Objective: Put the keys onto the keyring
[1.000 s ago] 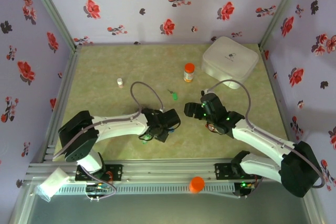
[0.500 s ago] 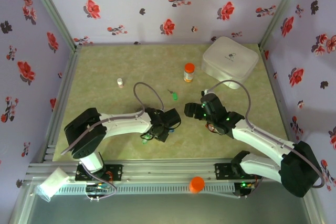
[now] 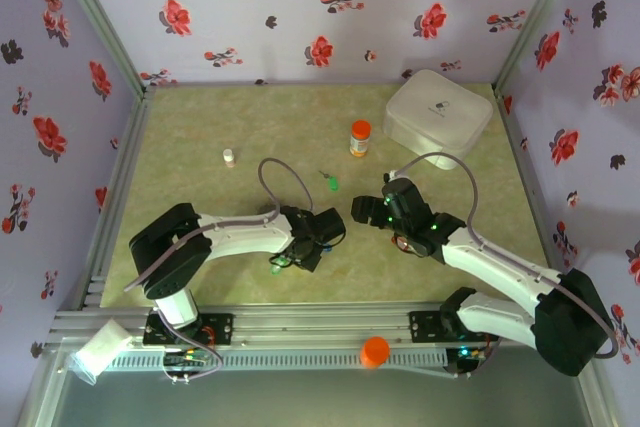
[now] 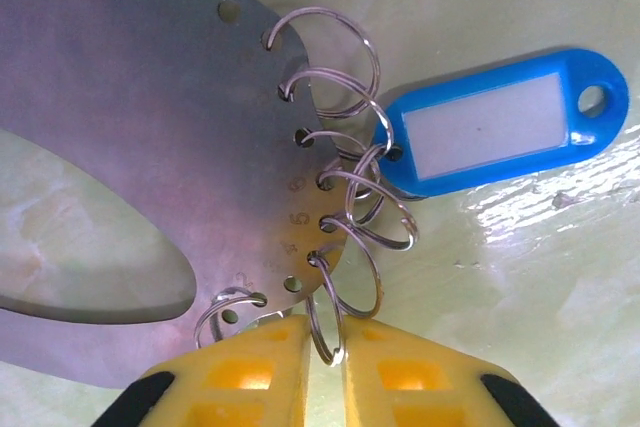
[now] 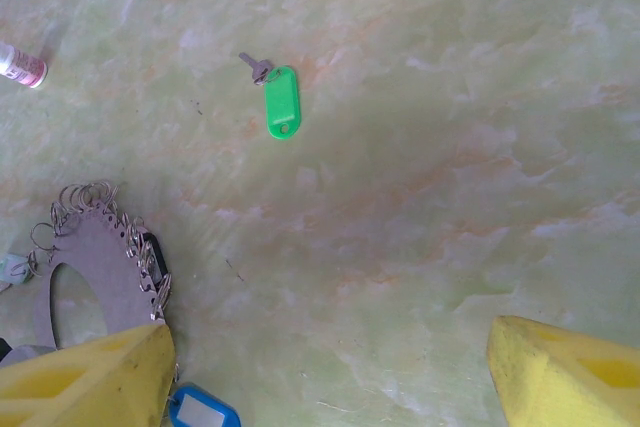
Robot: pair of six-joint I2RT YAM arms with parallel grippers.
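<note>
Ok so, going left to right with the orange-capped bottle (image 3: 360, 137) as my reference point. Way off to the bottle's left is the small white vial (image 3: 228, 156), standing upright on the desk (image 3: 200, 227).

Closer to me and left of the bottle is my left tool (image 4: 325, 332), low over the desk, with the keyring (image 4: 120, 97) right under it. It's a flat grey metal hoop with a row of holes along its rim and little split rings (image 4: 335, 57) threaded through them. A blue tag (image 4: 500, 122) hangs off one of those rings and lies flat on the desk beside the hoop. My left tool is closing on the keyring by one split ring at the hoop's edge. The yellow pads (image 4: 250, 372) are nearly together and that ring's wire sits loose in the gap still open between them.

Just near-left of the bottle lies the green-tagged key (image 3: 330, 183), loose on the desk and well apart from the keyring. My right tool (image 5: 330, 347) hovers on the near side of the bottle, released, fingers spread wide with bare desk between them. Right of the bottle, toward the far corner, is the white lidded box (image 3: 440, 117).
</note>
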